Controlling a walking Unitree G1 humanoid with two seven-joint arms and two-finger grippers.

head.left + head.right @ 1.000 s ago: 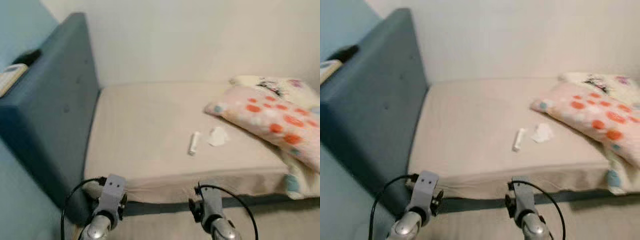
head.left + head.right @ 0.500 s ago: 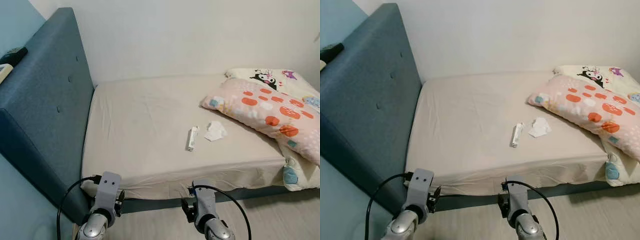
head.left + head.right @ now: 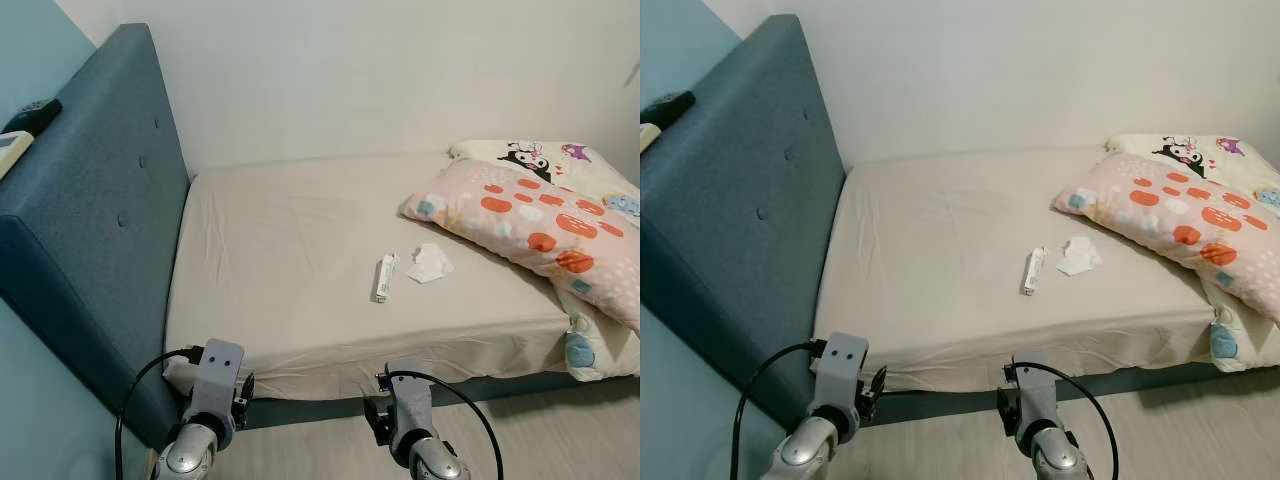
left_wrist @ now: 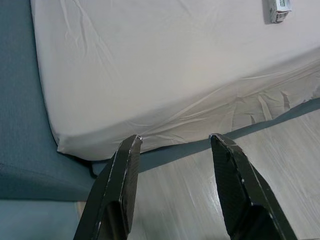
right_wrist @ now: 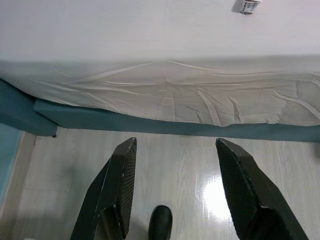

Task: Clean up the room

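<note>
A small white tube (image 3: 383, 276) lies on the beige bed sheet (image 3: 290, 250), with a crumpled white tissue (image 3: 431, 263) just to its right. The tube's end (image 4: 276, 9) also appears at the edge of the left wrist view, and in the right wrist view the tube (image 5: 247, 6) shows too. Both arms are held low in front of the bed's near edge. My left gripper (image 4: 175, 145) is open and empty, over the floor by the bed corner. Over the floor beside the bed, my right gripper (image 5: 175, 147) is open and empty as well.
A blue padded headboard (image 3: 90, 220) stands at the left with a remote (image 3: 30, 115) on top. A pink spotted pillow (image 3: 530, 215) and a cartoon-print pillow (image 3: 545, 160) lie at the right. Pale wood floor (image 5: 170, 170) runs along the bed's blue base (image 5: 150, 122).
The camera has steadied and tilted slightly; the blur from a second ago is gone. The things on the bed and both arms keep their places.
</note>
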